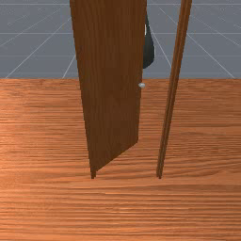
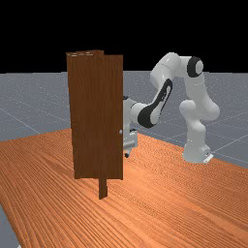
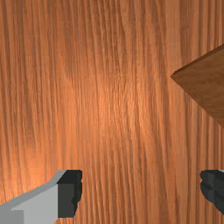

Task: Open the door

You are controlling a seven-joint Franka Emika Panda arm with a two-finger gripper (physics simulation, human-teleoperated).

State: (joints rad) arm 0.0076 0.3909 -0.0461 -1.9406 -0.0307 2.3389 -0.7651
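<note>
So the door (image 1: 110, 84) is ajar, upright over the table (image 1: 122, 207) and angled away from the post (image 1: 172, 89), its top cut off in the front view. The gripper (image 2: 127, 153) is partly hidden behind it in the far view, fingers spread wide, totally let go (tiny knob (image 1: 142, 85), btw, kinda hard to make out).

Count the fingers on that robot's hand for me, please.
2. One finger stands nearer the door; the other finger stands across an open gap, farther from the door. Both tips are in plain sight.
</note>
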